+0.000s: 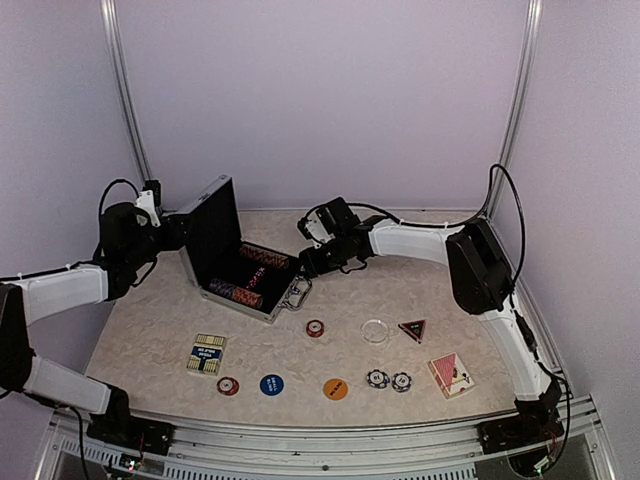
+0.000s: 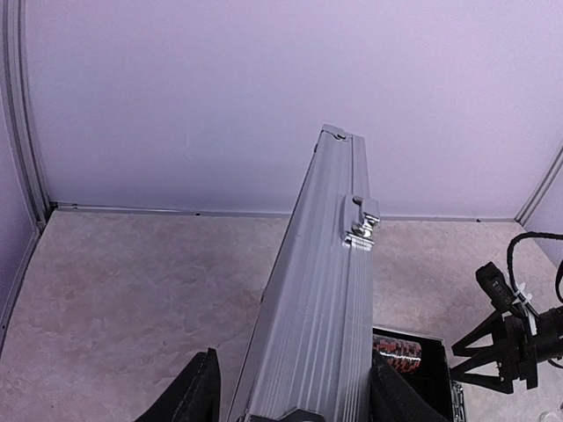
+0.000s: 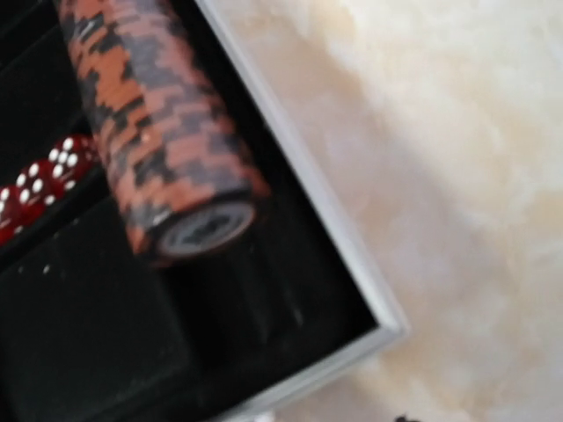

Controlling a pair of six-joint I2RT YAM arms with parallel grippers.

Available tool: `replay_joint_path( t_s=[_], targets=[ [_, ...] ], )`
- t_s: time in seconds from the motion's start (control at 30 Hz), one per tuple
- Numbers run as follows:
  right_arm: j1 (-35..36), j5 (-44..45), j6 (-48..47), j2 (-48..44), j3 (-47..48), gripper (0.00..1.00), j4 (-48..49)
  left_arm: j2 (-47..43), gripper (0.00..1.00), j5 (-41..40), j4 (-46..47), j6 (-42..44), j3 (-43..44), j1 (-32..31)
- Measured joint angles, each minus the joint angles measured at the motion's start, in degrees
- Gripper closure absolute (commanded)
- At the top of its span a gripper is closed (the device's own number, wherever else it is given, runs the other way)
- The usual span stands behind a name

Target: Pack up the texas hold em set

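The silver briefcase (image 1: 272,313) lies open at the back left with its lid (image 1: 212,232) upright. Striped chip rolls (image 1: 262,258) lie in its black lining. My left gripper (image 1: 172,235) is shut on the lid (image 2: 317,290); one finger (image 2: 396,396) is on the inner face and the other (image 2: 198,391) lies close against the outer face. My right gripper (image 1: 312,262) hovers at the case's right end, jaws apart with nothing between them (image 2: 457,365). The right wrist view shows a chip roll (image 3: 154,132), red dice (image 3: 40,185) and the case rim (image 3: 308,185), but no fingers.
Loose on the table are two red chips (image 1: 315,328), a clear disc (image 1: 375,330), a dark triangle (image 1: 412,328), a red-backed deck (image 1: 451,373), a yellow-blue deck (image 1: 206,353), a blue disc (image 1: 271,384), an orange disc (image 1: 335,388) and two dark chips (image 1: 389,380). The case handle (image 1: 298,293) sticks out.
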Motion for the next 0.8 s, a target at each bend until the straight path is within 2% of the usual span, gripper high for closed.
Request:
replay_joint_path(
  t_s=[0.2, 0.37, 0.8],
  targets=[
    [0.0, 1.27, -3.39, 0.74, 0.81, 0.51, -0.46, 0.11, 0.48, 0.2, 0.2, -0.48, -0.02, 0.0],
    [0.0, 1.46, -5.07, -1.62, -4.9, 0.52, 3.78, 0.33, 0.48, 0.44, 0.44, -0.87, -0.04, 0.0],
    [-0.02, 1.01, -7.78, -4.2, -12.7, 0.51, 7.08, 0.33, 0.44, 0.5, 1.79, -1.01, -0.87, 0.0]
  ],
)
